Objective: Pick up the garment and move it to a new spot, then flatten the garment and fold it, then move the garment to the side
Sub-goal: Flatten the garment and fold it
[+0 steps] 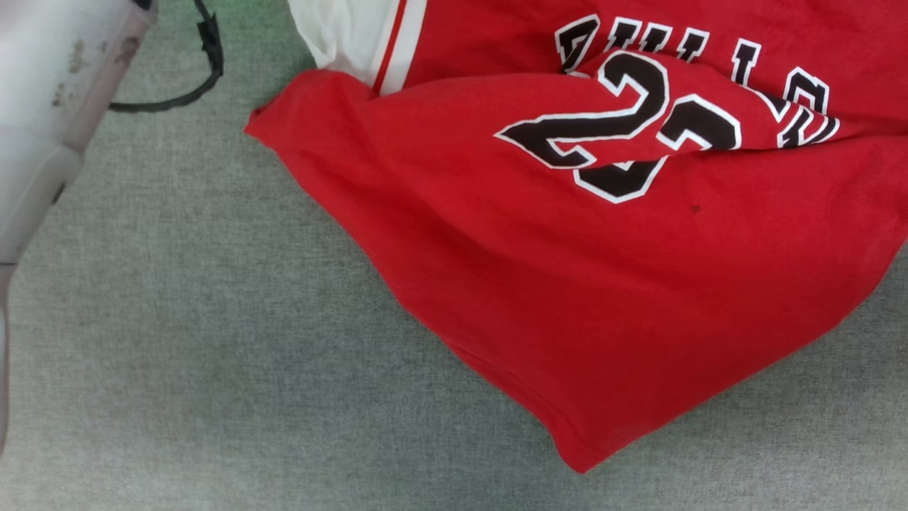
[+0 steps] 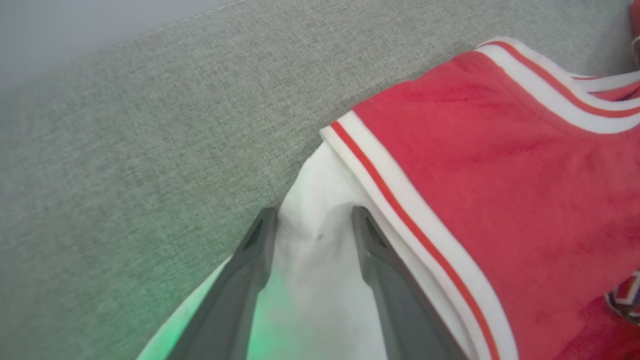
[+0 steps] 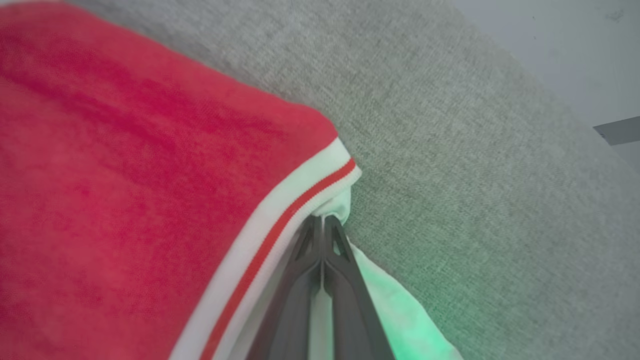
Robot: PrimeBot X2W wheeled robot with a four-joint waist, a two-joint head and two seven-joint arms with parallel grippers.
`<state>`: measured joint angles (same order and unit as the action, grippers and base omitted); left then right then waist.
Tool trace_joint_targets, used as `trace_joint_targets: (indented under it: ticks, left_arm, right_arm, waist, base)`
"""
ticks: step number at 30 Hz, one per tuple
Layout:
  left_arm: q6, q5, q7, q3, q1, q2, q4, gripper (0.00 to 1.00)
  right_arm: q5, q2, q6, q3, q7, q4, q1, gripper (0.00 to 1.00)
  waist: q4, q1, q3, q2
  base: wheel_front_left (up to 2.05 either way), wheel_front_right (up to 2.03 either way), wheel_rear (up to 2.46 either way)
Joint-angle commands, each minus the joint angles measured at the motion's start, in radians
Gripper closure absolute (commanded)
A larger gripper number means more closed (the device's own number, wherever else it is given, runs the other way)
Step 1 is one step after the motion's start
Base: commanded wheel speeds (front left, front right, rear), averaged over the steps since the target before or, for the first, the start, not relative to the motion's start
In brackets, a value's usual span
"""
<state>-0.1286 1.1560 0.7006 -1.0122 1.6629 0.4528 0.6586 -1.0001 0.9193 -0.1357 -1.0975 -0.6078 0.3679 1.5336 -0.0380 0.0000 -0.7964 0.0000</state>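
Between the parted jaws of the left gripper (image 2: pixel 312 222) lies the garment (image 2: pixel 500 190).

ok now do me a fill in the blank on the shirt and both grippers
1. The garment lies crumpled on a ___ cloth surface.
2. Its big number is printed in ___ with white edges.
3. The left gripper has its fingers ___, the white sleeve between them.
4. The right gripper has its fingers ___ on white cloth by the striped trim.
Missing words: grey, black, open, shut.
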Motion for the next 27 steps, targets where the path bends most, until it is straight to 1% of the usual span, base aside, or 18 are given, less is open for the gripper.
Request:
trace_joint_targets:
  ticks: [1,6,9,12,15,19,23,27]
  left_arm:
    - [-0.003,0.035,0.038,-0.043,-0.065,-0.01,0.008,1.0]
    - [-0.003,0.094,-0.017,-0.046,-0.055,0.008,0.0,1.0]
    - [-0.003,0.108,-0.089,-0.036,-0.041,0.017,-0.002,1.0]
    - [-0.003,0.107,-0.199,-0.014,-0.018,0.033,0.0,1.0]
    - [-0.003,0.087,-0.345,0.009,0.007,0.034,0.028,1.0]
    - [-0.003,0.078,-0.519,0.047,0.05,0.011,0.089,1.0]
    - [-0.003,0.065,-0.704,0.101,0.112,-0.02,0.174,1.0]
    - [-0.001,0.059,-0.874,0.156,0.188,-0.053,0.258,1.0]
  right_arm:
    - [-0.007,-0.034,0.009,-0.086,-0.005,0.057,-0.081,1.0]
    - [-0.046,-0.034,0.009,-0.094,0.068,0.06,-0.049,1.0]
    - [-0.062,-0.027,0.008,-0.089,0.132,0.062,-0.026,1.0]
    - [-0.049,-0.018,0.006,-0.074,0.223,0.068,0.012,1.0]
    - [-0.013,-0.018,0.006,-0.062,0.311,0.105,0.057,1.0]
    - [0.016,-0.073,0.006,-0.001,0.451,0.215,0.122,1.0]
    - [0.098,-0.15,0.006,0.087,0.621,0.384,0.222,1.0]
    - [0.181,-0.227,0.006,0.163,0.756,0.547,0.336,1.0]
  waist:
    - [0.001,0.0,0.003,0.0]
    - [0.005,0.0,0.02,0.0]
    - [0.008,0.0,0.039,0.0]
    - [0.01,0.0,0.057,0.0]
    - [0.012,0.0,0.077,0.0]
    - [0.014,0.0,0.114,0.0]
    - [0.013,0.0,0.161,0.0]
    - [0.013,0.0,0.211,0.0]
  base:
    - [0.0,0.0,0.0]
    - [0.0,0.0,0.0]
    - [0.0,0.0,0.0]
    - [0.0,0.0,0.0]
    - [0.0,0.0,0.0]
    - [0.0,0.0,0.0]
    - [0.0,0.0,0.0]
    - [0.0,0.0,0.0]
